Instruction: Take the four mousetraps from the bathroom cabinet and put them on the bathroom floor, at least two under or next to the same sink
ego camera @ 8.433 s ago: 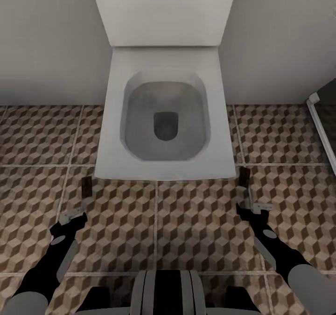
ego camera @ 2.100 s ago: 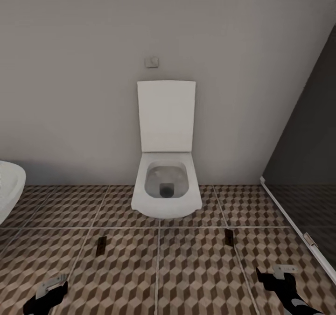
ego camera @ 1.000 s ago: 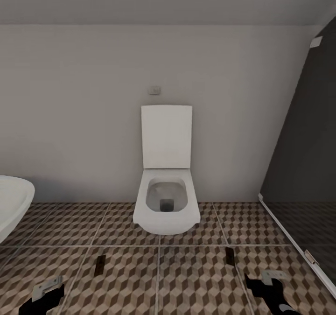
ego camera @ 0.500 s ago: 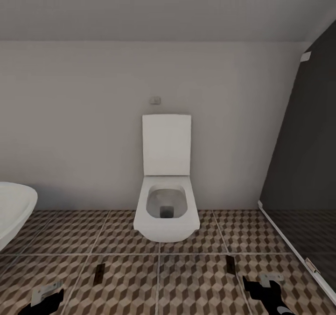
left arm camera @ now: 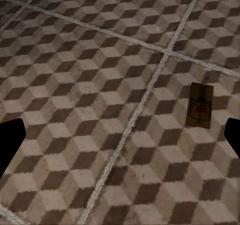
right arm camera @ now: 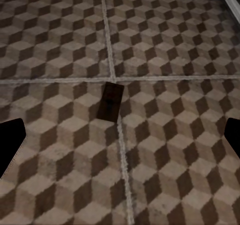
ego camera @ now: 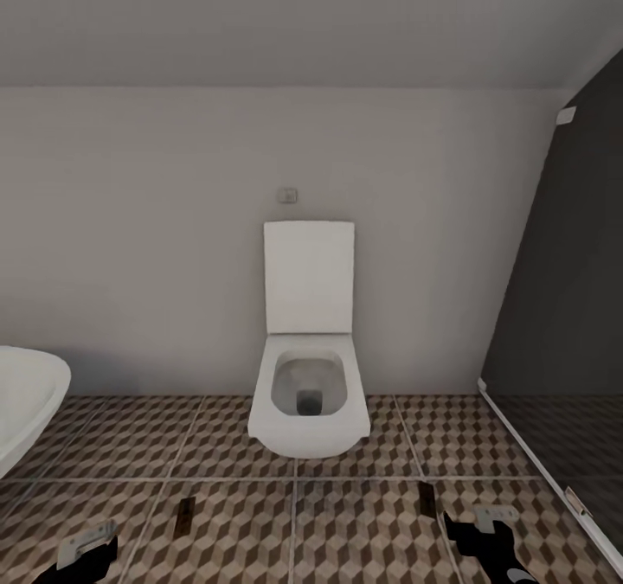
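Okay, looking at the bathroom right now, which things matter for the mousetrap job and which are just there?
Part of the job:
- left mousetrap
- right mousetrap
- bathroom floor
- rounded white sink
- left gripper, open
- right gripper, open

Just there:
- toilet
- dark shower panel
- wall button

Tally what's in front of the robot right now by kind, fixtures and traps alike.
Mousetraps on the bathroom floor: 2, left one and right one
Toilet: 1
White rounded basin at the left edge: 1
Dark glass partition at the right: 1
Wall button above the toilet: 1
Total: 6
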Motion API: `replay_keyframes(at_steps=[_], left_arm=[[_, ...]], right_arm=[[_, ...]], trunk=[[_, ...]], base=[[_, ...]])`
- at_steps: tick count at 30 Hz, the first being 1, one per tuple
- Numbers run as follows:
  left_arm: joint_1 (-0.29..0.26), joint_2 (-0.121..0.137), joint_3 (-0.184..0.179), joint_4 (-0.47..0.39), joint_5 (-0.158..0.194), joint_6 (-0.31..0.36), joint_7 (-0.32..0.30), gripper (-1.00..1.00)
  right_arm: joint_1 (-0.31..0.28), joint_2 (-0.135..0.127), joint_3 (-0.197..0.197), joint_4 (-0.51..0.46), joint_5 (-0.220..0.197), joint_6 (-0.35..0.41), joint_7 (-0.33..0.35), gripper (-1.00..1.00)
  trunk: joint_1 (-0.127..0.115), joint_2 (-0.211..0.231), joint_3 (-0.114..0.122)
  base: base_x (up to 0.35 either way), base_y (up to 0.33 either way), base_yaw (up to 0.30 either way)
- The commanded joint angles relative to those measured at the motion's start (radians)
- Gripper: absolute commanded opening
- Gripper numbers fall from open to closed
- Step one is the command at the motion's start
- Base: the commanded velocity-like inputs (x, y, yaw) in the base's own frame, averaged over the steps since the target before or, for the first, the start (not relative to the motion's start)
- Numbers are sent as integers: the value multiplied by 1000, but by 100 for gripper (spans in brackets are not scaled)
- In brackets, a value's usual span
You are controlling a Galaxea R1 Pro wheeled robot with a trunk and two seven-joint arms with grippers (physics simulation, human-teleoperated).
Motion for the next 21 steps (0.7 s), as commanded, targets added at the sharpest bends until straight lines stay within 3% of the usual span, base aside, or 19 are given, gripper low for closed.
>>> replay_keyframes(at_steps=[1,21], left_arm=[[-1,0,8,1,-5,-3,1,100],[-1,-1,6,4,-6,-4,14,100]], right_arm=[[-1,1,8,4,-8,-6,2,100],[-1,12,8,4,-8,-5,1,100]], trunk=[[-4,7,2],[-81,147,65]], base=[[0,0,0],[0,0,0]])
